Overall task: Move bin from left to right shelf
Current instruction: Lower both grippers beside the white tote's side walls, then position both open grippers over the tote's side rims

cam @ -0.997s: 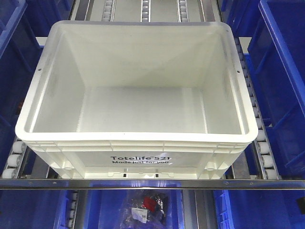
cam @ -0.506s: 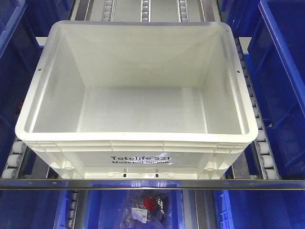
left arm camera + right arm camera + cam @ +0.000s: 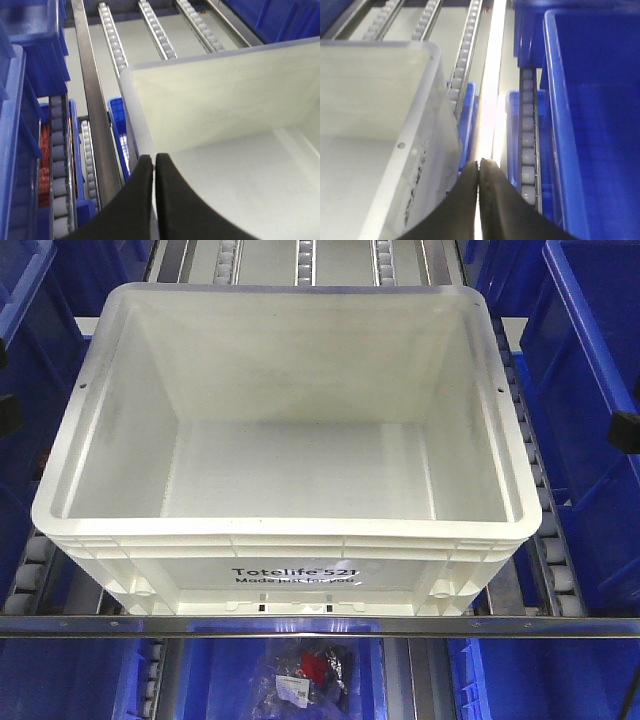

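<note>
**White bin on the roller shelf, both claws closed**

The bin [image 3: 180,565] stands upright on the roller tracks [image 3: 112,40], its printed side just behind the front metal bar [image 3: 300,625], with blue bins [image 3: 590,390] on either side. The left gripper [image 3: 154,161], fingers pressed together, hangs over the bin's left rim. The right gripper [image 3: 479,164], fingers likewise together, hangs just outside the bin's right wall, above a bright rail [image 3: 490,100].

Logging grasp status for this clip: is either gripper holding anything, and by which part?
Nothing is held. The left gripper and the right gripper are both shut with nothing between their fingers, at the sides of the bin.
</note>
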`<state>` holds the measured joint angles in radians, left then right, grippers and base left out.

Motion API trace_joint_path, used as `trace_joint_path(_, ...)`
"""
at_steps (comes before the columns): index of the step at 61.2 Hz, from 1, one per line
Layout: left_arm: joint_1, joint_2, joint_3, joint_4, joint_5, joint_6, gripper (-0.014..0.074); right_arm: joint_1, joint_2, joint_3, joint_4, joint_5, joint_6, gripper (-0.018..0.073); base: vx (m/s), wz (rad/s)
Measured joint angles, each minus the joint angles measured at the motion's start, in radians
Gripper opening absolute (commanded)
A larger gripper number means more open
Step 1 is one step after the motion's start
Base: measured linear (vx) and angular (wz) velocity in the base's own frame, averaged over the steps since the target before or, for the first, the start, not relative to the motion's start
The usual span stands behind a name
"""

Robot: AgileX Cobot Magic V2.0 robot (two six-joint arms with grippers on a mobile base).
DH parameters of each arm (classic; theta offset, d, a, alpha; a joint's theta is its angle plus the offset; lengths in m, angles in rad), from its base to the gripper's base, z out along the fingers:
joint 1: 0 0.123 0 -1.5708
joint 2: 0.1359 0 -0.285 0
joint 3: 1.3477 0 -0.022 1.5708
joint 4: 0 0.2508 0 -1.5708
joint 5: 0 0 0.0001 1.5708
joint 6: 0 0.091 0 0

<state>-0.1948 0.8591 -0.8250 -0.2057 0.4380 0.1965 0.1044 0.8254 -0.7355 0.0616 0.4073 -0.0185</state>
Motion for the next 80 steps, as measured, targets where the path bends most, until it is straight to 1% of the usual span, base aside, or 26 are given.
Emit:
trace_joint_path(20,0.0,0.008,-0.001,0.0,0.017,0.0,-0.0008,0.0,0.022,0.0,0.0,-0.014,0.0,-0.0007,0.0,0.0)
trace_joint_path(29,0.0,0.008,-0.001,0.0,0.017,0.0,-0.0008,0.0,0.022,0.0,0.019,-0.02,0.0,-0.0007,0.0,0.0)
trace_joint_path(34,0.0,0.008,-0.001,0.0,0.017,0.0,-0.0008,0.0,0.022,0.0,0.042,-0.028,0.0,-0.0007,0.0,0.0)
trace_joint_path(43,0.0,0.008,-0.001,0.0,0.019,0.0,-0.0008,0.0,0.022,0.0,0.128,-0.03,0.0,-0.0007,0.0,0.0)
trace_joint_path(47,0.0,0.008,-0.001,0.0,0.025,0.0,-0.0008,0.0,0.025,-0.001,0.144,-0.026,-0.002,-0.0007,0.0,0.0)
trace_joint_path(52,0.0,0.008,-0.001,-0.001,0.044,-0.016,-0.0006,0.001,0.039,-0.003,0.15,0.014,-0.044,-0.0006,0.0,0.0)
trace_joint_path(57,0.0,0.008,-0.001,0.004,0.077,-0.068,-0.0004,0.005,0.063,-0.03,0.165,0.112,-0.104,-0.0004,0.0,0.0)
trace_joint_path(64,0.0,0.012,-0.004,0.052,0.113,-0.126,-0.0001,0.011,0.113,-0.121,0.207,0.245,-0.169,-0.0004,0.0,0.0)
trace_joint_path(69,0.0,0.036,-0.031,0.103,0.156,-0.173,0.0,0.011,0.165,-0.199,0.222,0.313,-0.185,-0.0004,0.0,0.0)
trace_joint_path(73,0.0,0.074,-0.072,0.125,0.206,-0.196,0.0001,0.011,0.205,-0.248,0.228,0.343,-0.189,-0.0004,0.0,0.0)
trace_joint_path(80,0.0,0.164,-0.14,0.144,0.269,-0.196,0.0002,0.011,0.271,-0.304,0.235,0.367,-0.191,-0.0004,0.0,0.0)
